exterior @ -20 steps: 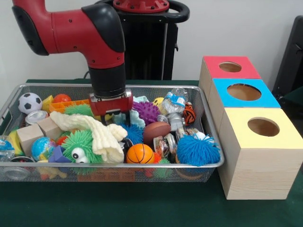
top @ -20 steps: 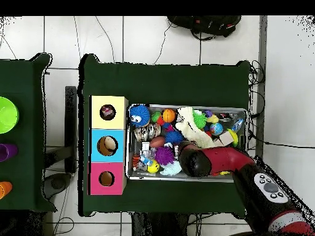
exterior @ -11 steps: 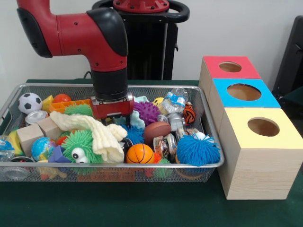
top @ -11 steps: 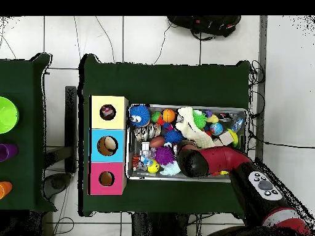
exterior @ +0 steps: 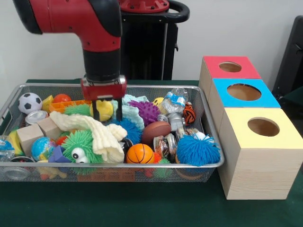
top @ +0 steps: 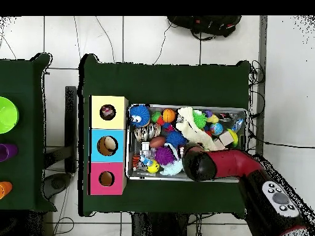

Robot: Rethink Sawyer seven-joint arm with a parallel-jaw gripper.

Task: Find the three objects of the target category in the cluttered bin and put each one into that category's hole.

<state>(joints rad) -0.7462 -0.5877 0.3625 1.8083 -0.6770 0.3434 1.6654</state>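
My claw is open and empty, down around a yellow ball in the clutter at the wire bin's far middle. A purple spiky ball sits at its 3 o'clock. The three hole boxes, the yellow-topped one nearest, stand beyond the bin at 3 o'clock on the desk.

Toys crowd wire bin, three box holes unobstructed, green tabletop free in front
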